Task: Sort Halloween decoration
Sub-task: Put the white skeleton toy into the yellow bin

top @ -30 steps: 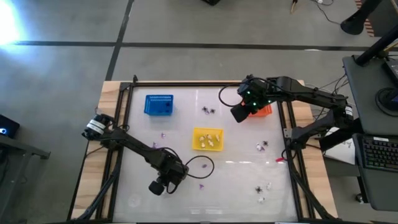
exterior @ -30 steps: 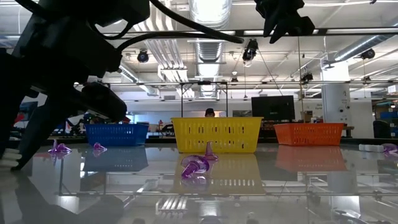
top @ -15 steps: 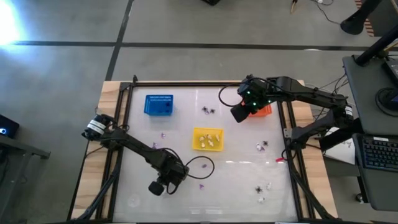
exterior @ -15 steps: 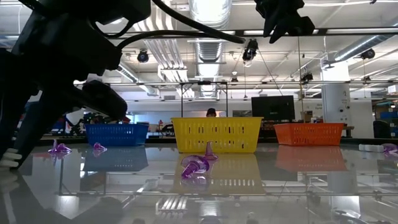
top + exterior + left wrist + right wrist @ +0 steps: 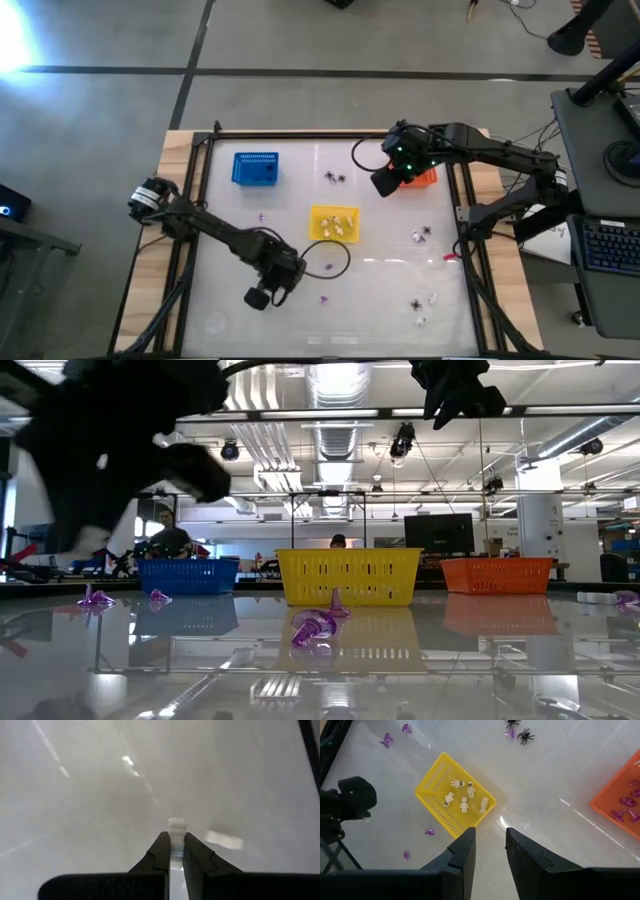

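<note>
Near table's front | left gripper (image 5: 171,846) clamped on white trinket (image 5: 176,826) | right gripper (image 5: 490,842) parted, empty

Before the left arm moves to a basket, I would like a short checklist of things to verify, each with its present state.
1. Left gripper shut on a small white trinket: ok.
2. Trinket seated deep between the fingers: not ok, it is held near the tips.
3. Yellow basket already holds the white figures, so it suits as target: ok.
4. Right gripper away from the yellow basket: ok, it hangs open near the orange basket.
5. Gripper lifted off the table: ok.
</note>
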Controlling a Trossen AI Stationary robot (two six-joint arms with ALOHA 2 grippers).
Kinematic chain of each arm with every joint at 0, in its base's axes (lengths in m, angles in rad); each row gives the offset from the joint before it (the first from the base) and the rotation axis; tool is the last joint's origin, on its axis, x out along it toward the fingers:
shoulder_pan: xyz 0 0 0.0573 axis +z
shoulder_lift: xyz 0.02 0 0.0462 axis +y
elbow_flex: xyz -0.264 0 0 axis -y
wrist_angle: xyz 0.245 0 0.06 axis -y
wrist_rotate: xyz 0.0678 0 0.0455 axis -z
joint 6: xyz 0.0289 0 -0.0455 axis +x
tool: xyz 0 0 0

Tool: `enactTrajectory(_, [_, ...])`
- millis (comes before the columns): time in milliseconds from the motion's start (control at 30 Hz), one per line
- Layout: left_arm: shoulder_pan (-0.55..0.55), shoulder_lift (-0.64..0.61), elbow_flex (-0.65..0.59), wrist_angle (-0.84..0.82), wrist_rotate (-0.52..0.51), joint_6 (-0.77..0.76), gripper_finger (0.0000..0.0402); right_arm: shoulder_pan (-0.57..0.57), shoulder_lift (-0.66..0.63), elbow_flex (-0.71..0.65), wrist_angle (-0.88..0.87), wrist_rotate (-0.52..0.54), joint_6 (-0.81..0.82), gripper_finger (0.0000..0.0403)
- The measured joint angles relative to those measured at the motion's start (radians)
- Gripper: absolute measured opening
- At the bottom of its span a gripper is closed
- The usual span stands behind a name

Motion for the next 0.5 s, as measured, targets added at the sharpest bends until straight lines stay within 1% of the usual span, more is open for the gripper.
enactTrajectory(67, [0.026, -0.009, 0.023, -0.009, -0.041, 0.005, 0.0, 0.004, 0.0, 0.0, 0.0, 0.001, 0.0, 0.0098])
enactTrajectory(233, [0.114, -0.013, 0.092, -0.028, -0.096, 0.039, 0.0, 0.017, 0.0, 0.0, -0.001, 0.0, -0.003, 0.0098])
enactTrajectory(500, [0.283, -0.014, 0.184, -0.032, -0.103, 0.127, 0.0, 0.033, 0.0, 0.0, -0.002, 0.0, -0.023, 0.0098])
